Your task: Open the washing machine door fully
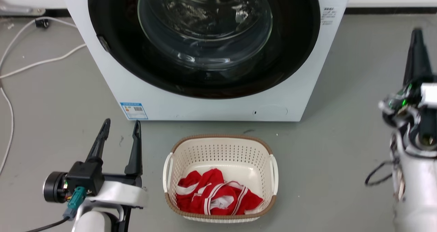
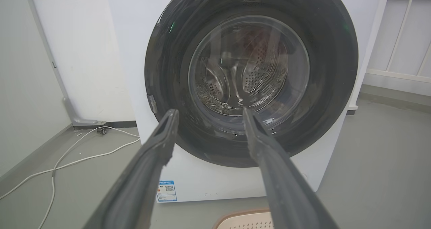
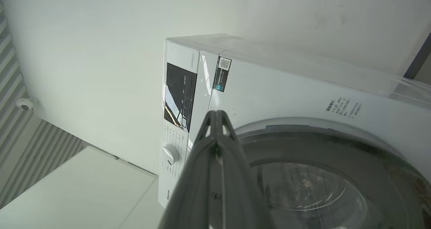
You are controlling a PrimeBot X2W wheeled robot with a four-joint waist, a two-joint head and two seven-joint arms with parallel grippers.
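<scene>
The white washing machine [image 1: 211, 105] stands straight ahead, its round glossy black door [image 1: 119, 54] lying flat against the front, with a clear glass bowl at the centre. In the left wrist view the door [image 2: 168, 70] faces the camera, a small latch notch on its left rim. My left gripper [image 1: 121, 129] is open at the lower left, well short of the machine, empty; its fingers [image 2: 161, 138] frame the door's lower part. My right gripper [image 1: 417, 41] stands at the right, fingers pressed together, shut on nothing. The right wrist view shows the machine [image 3: 269, 87] rotated, with its control panel and dial.
A white perforated laundry basket [image 1: 222, 146] holding red-and-white cloth sits on the grey floor in front of the machine, between my arms. White cables [image 1: 41, 61] trail over the floor at the left. A wall runs behind the machine.
</scene>
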